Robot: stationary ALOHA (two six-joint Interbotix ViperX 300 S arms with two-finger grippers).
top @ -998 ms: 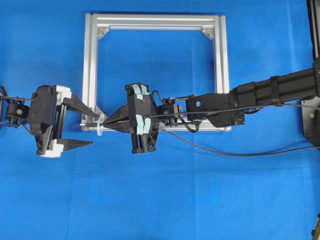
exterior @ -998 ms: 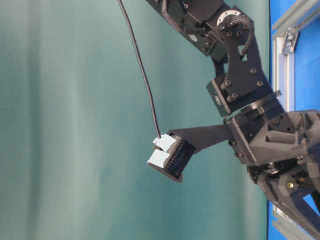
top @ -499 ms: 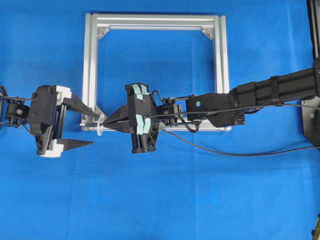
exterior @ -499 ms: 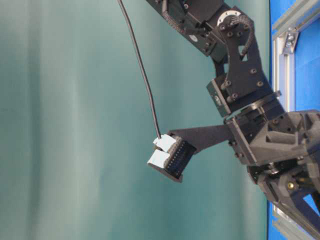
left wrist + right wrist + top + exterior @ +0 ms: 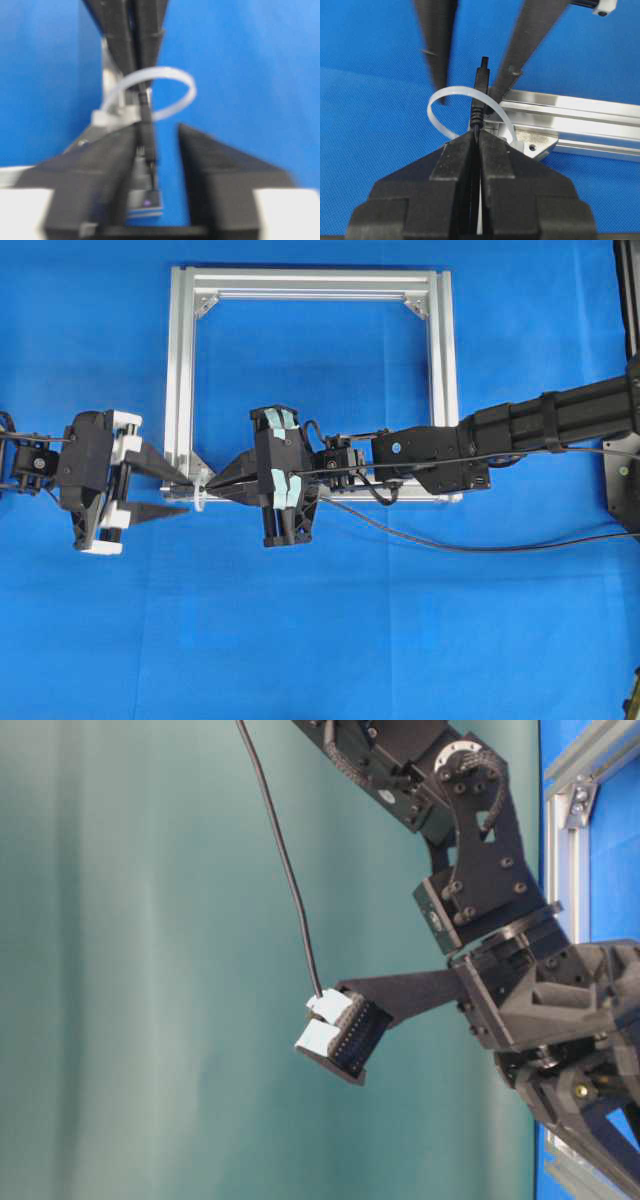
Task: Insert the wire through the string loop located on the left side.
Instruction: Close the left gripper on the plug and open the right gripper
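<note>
Blue table (image 5: pixel 330 640) carries a silver frame (image 5: pixel 440 360). Right pincer (image 5: pixel 476 145), pressed together, pinches the wire (image 5: pixel 479 95), its plug poking through the string loop (image 5: pixel 440 102) at the frame's near-left corner. Left pincer (image 5: pixel 157 150), partly spread, flanks the plug tip without a visible grip.

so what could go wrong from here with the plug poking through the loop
1. The left gripper has a visible gap around the wire's plug; the plug sits near one finger, so they may nudge it aside rather than pinch it.
2. The string loop is thin and bendy; a push could deform it.
3. If the right gripper, shut on the wire, releases early, the plug might slip back out.
</note>
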